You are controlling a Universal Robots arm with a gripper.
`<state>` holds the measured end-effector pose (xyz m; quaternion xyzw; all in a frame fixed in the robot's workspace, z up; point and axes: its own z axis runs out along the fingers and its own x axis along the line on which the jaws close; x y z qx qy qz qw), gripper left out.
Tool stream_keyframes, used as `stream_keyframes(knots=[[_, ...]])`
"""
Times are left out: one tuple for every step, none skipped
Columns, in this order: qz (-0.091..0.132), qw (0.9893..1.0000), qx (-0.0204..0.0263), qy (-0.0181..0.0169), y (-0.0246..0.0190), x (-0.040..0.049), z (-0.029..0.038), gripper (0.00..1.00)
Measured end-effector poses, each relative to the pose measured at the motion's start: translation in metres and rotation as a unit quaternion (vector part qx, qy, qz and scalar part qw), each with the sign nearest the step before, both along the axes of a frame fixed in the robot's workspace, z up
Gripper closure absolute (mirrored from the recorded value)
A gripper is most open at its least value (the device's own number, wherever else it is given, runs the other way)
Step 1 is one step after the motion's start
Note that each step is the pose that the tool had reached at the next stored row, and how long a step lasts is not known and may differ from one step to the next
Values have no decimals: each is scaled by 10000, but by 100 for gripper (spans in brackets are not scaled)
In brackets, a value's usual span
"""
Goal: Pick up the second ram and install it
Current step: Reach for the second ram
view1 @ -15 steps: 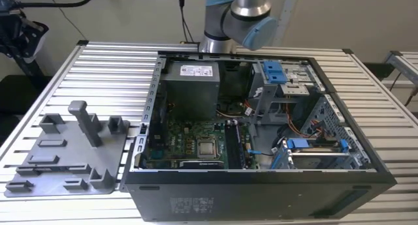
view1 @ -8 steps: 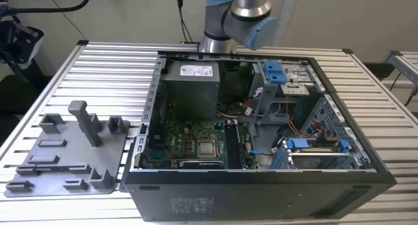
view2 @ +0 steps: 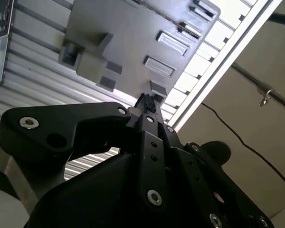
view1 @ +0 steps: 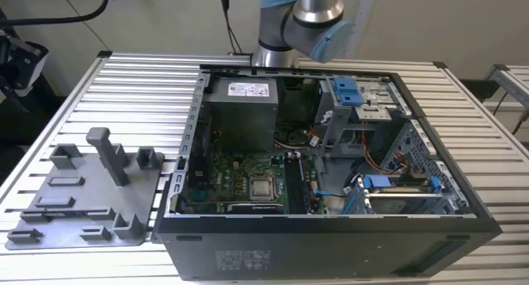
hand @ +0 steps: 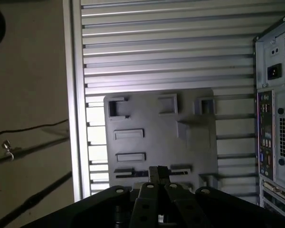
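A: Where was the second ram (hand: pixel 130 173)?
B: Likely that thin dark strip on edge in the grey tray (hand: pixel 199 142), though I couldn't be sure. Light, stiff, fragile; I'd pinch its flat faces mid-length, clear of the contacts.
A: And the gripper (hand: pixel 159 170)?
B: Above the tray, jaws drawn together on nothing; the computer case (view1: pixel 331 248) stood just beside.

- The tray (view1: pixel 83 198) lies on the table (view1: pixel 132 80) — at the exterior view's left, just beside the case (view1: pixel 331 251).
- The motherboard (view1: pixel 240 173) lies in the case.
- The arm (view1: pixel 299 25) stands behind the case.
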<state>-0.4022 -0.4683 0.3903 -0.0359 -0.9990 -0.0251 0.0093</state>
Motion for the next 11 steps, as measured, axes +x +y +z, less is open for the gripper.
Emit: stream_keyframes(knots=[[0, 10000, 0, 1, -22, 0, 0, 89], [0, 10000, 0, 1, -43, 0, -1, 89], [0, 10000, 0, 1, -63, 0, -2, 89], [0, 10000, 0, 2, -82, 1, -2, 89], [0, 10000, 0, 3, -100, 1, -3, 89], [0, 10000, 0, 4, -118, 1, -4, 89], [0, 10000, 0, 4, -135, 1, -5, 89], [0, 10000, 0, 5, -151, 1, -6, 89], [0, 10000, 0, 5, -162, 1, -6, 89], [1, 10000, 0, 6, -164, 1, -6, 89], [0, 10000, 0, 5, -164, 1, -6, 89]])
